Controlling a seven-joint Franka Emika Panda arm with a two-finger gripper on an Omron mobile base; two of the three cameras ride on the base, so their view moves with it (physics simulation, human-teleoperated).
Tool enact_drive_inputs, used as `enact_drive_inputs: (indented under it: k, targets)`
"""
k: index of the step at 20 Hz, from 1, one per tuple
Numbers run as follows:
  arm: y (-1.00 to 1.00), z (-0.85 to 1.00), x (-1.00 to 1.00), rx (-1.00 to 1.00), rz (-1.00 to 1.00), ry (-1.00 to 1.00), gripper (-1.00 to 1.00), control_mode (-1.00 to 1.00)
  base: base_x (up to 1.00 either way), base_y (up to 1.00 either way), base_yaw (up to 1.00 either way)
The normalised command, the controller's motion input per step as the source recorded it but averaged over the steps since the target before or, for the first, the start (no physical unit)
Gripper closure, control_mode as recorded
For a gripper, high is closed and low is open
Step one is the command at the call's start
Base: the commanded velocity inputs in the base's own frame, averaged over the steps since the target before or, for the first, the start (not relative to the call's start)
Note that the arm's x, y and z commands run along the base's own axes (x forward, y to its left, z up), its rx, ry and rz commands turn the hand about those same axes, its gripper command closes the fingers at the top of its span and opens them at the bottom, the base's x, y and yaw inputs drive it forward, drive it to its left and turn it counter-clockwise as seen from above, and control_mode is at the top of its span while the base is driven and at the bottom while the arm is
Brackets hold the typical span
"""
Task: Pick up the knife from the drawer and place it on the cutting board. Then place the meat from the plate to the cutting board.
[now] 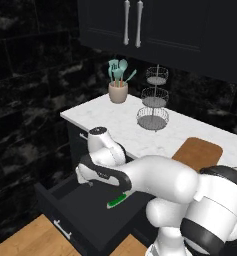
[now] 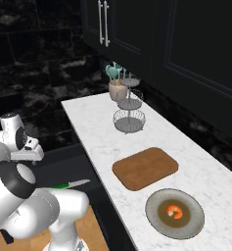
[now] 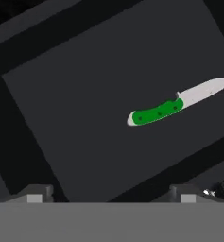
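Nothing has been moved yet. The knife (image 3: 172, 108) lies flat inside the open drawer (image 3: 85, 123), below the spread, empty gripper (image 3: 108, 191). The meat (image 2: 174, 212) sits on the plate (image 2: 198, 228), beside the bare board (image 2: 145, 167).

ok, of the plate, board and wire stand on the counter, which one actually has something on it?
The plate: the orange-red meat sits at its centre. The cutting board and wire stand hold nothing.
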Motion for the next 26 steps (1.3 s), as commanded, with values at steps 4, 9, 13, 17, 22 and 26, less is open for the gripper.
enact_drive_inputs:
  k: [4,9,13,17,22,26]
  targets:
    - [-0.30,-0.07,-0.01,0.00,-0.30,0.03,-1.00,-1.00,0.00,0.00,0.00]
    - [-0.26,-0.32,-0.11,0.00,-0.31,-0.03,-1.00,-1.00,0.00,0.00,0.00]
    - [-0.24,-0.33,0.00,0.00,-0.33,0.00,-1.00,-1.00,0.00,0.00,0.00]
    - [-0.35,-0.28,0.00,0.00,-0.40,0.00,-1.00,-1.00,0.00,0.00,0.00]
    - [-0.36,-0.37,0.03,0.01,-0.25,0.00,-1.00,-1.00,0.00,0.00,0.00]
    - [-0.15,-0.36,0.19,0.00,-0.19,0.00,-1.00,-1.00,0.00,0.00,0.00]
